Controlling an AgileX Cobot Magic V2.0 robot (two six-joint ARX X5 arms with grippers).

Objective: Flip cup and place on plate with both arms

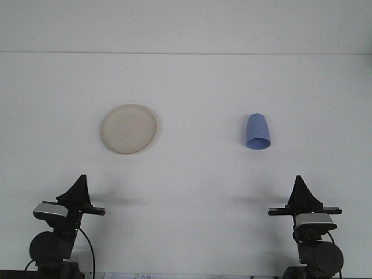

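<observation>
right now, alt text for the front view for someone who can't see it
A blue cup lies on its side on the right of a white table, apart from a cream plate on the left. The left gripper and right gripper wait at the near edge.

Both arms sit low: left hand [77, 187] and right hand [301, 187] seemingly closed to points.

You've got one view only: front cam, mounted behind and above the two arm bases, looking forward and down over the plain white table [192, 186]. It sits well back; the table fills nearly the whole frame, its far edge meeting the white wall near the top.
</observation>
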